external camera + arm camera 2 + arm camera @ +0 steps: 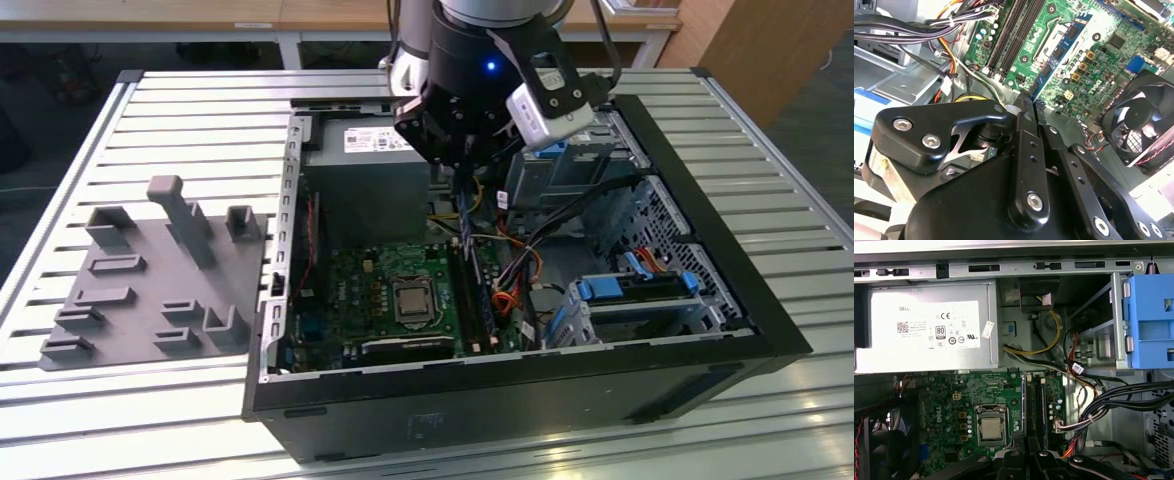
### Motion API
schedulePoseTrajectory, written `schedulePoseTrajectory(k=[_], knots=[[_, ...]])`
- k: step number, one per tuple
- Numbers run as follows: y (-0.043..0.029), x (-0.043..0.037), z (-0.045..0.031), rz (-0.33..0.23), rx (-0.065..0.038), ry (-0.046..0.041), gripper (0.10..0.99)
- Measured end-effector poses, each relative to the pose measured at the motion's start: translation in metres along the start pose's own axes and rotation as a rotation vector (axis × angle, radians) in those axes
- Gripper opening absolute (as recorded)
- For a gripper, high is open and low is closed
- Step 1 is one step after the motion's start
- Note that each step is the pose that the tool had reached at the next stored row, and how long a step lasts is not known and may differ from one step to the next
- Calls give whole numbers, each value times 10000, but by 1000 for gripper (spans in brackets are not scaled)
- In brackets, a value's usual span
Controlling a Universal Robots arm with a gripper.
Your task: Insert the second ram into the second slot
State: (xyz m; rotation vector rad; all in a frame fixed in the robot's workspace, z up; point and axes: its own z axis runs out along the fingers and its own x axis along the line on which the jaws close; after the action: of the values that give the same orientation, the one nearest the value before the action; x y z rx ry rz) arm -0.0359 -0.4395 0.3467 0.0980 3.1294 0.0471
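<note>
Gripper (461, 160) hangs over an open computer case (694, 330) on a slatted metal desk (174, 100), its fingers pressed together on the second ram (465, 215). The thin blue stick (1046, 70) points down from the fingertips towards the green motherboard (387, 290), above the black memory slots (1036, 405) near the board's edge. A grey moulded tray (147, 270) lies on the desk at the exterior view's left, right beside the case.
</note>
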Motion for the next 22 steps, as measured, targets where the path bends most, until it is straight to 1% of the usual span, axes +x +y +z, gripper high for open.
schedulePoseTrajectory(k=[22], knots=[[-12,0,74,0,-1,0,137]])
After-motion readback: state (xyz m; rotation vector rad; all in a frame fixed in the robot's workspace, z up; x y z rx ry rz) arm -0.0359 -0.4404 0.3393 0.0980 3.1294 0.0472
